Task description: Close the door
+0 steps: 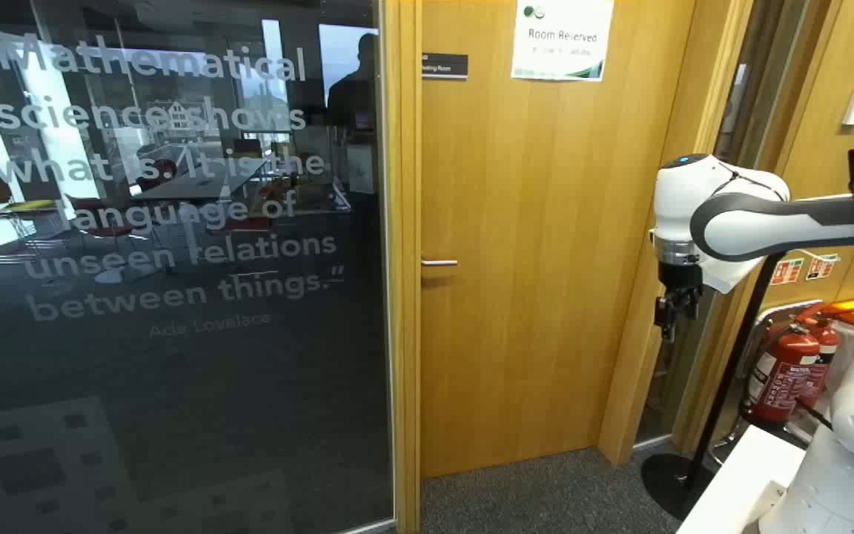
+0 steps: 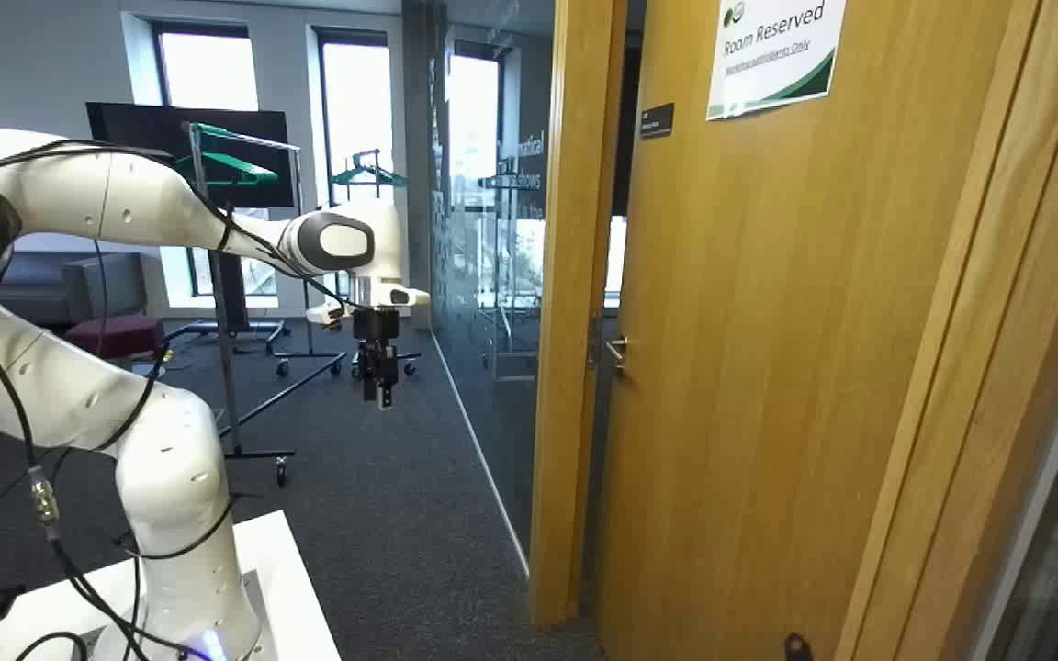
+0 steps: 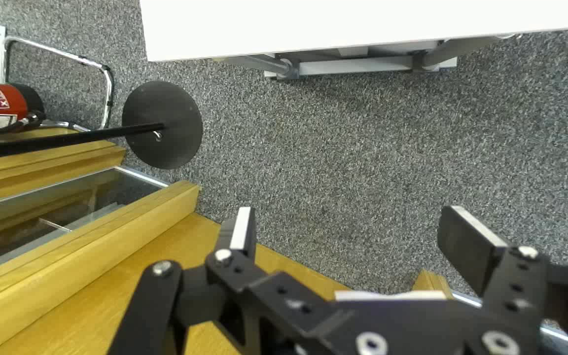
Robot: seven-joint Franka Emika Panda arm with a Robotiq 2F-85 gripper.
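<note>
Claw [image 3: 355, 224] points down over grey carpet [image 3: 363, 162], its two fingers [image 3: 238, 231] spread wide with only air between them. Apart from it, the light-oak door [image 2: 768, 321] stands ajar, a gap showing between the wooden frame [image 2: 575, 321] and the silver handle [image 2: 618, 351].

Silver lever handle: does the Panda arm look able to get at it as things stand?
Probably yes: the open Robotiq gripper hangs clear of the light-oak door, and nothing visible blocks its way to the silver lever handle; the reach itself can't be confirmed.
</note>
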